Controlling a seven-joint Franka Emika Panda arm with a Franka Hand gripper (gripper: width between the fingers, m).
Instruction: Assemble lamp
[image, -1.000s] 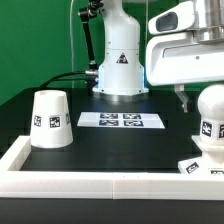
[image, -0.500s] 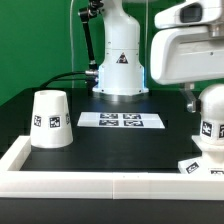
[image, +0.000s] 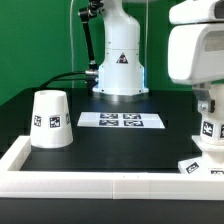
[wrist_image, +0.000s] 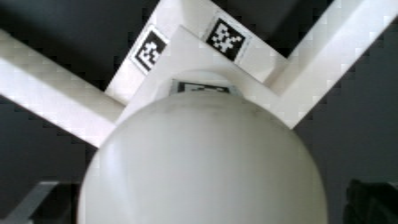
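Note:
The white cone shade (image: 50, 120) stands on the black table at the exterior view's left. The ball-shaped bulb (image: 211, 127) stands upright on the low base (image: 203, 166) at the exterior view's right, in the corner of the white frame. My gripper (image: 209, 100) is directly above the bulb, and its white hand hides the bulb's top. In the wrist view the bulb (wrist_image: 205, 160) fills the middle, with the tagged base (wrist_image: 185, 50) beyond it. The gripper (wrist_image: 205, 208) is open, with dark fingertips (wrist_image: 32, 205) on either side of the bulb and a gap showing.
The marker board (image: 120, 120) lies flat mid-table in front of the robot's base (image: 120, 65). A raised white frame (image: 100, 184) runs along the front and left edges; its corner bars (wrist_image: 54, 95) show in the wrist view.
My gripper has turned in place and is over the bulb. The shade, bulb and base have not moved.

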